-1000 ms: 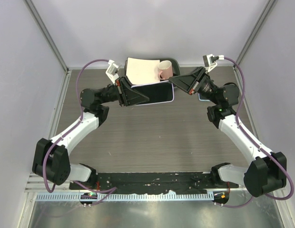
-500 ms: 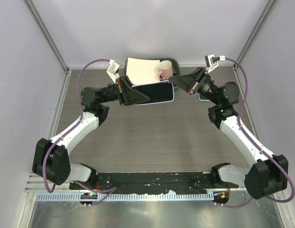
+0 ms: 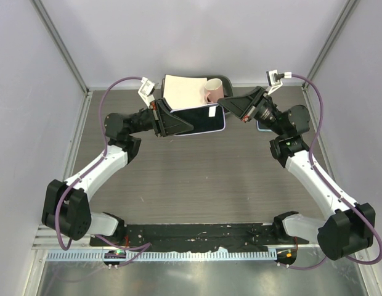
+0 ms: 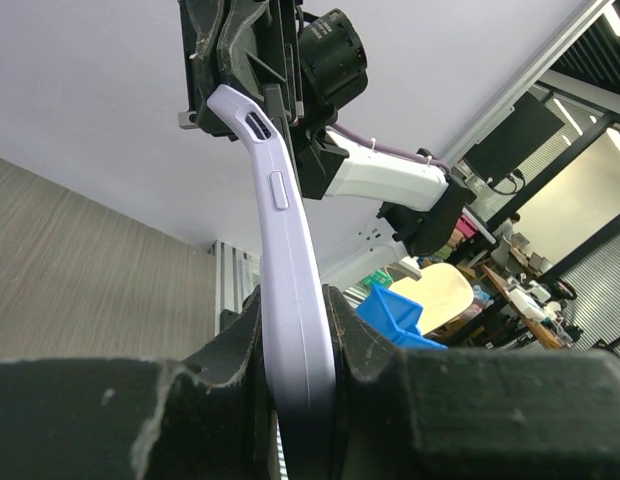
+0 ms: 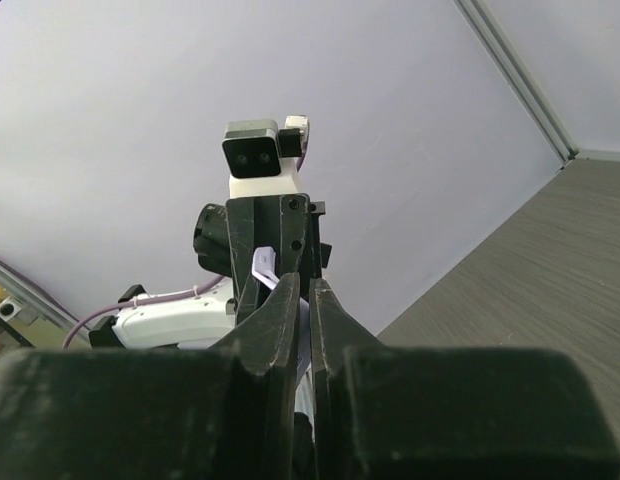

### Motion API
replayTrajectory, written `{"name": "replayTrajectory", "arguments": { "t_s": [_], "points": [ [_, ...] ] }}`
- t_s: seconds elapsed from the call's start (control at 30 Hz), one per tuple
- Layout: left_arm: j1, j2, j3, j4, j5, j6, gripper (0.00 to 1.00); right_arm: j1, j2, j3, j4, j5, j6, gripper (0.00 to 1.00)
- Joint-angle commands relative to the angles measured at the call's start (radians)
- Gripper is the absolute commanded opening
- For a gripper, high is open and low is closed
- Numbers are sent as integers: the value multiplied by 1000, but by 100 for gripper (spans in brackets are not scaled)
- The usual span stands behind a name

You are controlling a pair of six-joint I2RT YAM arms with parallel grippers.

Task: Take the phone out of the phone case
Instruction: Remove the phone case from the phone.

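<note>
Holding the phone [image 3: 202, 121] up off the table [image 3: 197, 179], screen upward, just in front of the pink mug [image 3: 212, 91]. Wrapped in the lavender phone case [image 4: 288, 262], long axis running left to right, roughly level, passing close in front of the mug.

Clenched on the end to the left of the mug by the left gripper [image 3: 171, 121], fingers [image 4: 230, 350] pressed against both faces (seen edge-on from that wrist, with the case's side button and a corner slot plain to see). Pinched at the corner nearest the mug by the right gripper [image 3: 224, 103], closed down tight on what looks like a thin lip of the case and not the whole body; only a sliver of lavender showing between the fingertips [image 5: 280, 310] in the right wrist view. Case edge curving away toward that pinch.

Judged as mid-peel: corner lip caught, phone not yet free.

Turns on one thing: case corner right at the right gripper beside the mug, phone body stretching away from it toward the left gripper. Calls for drawing that lip outward and back off the glass while bracing the far end. Risks a slipped lip, or the phone twisting in the left clamp.
</note>
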Motion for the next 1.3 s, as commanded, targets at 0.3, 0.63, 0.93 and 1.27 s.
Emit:
{"name": "replayTrajectory", "arguments": {
  "t_s": [0.3,0.63,0.93,1.27],
  "points": [
    [-46,-96,123,402,28,-27,0,25,74,-16,-238,71,-147,1],
    [-45,-97,119,387,25,-23,0,31,72,-7,-232,54,-147,5],
    [-22,-96,65,298,22,33,0,-15,34,160,-210,-119,-76,51],
    [6,-120,16,235,8,72,0,-96,-32,441,-688,-205,-426,78]
  ]
}}
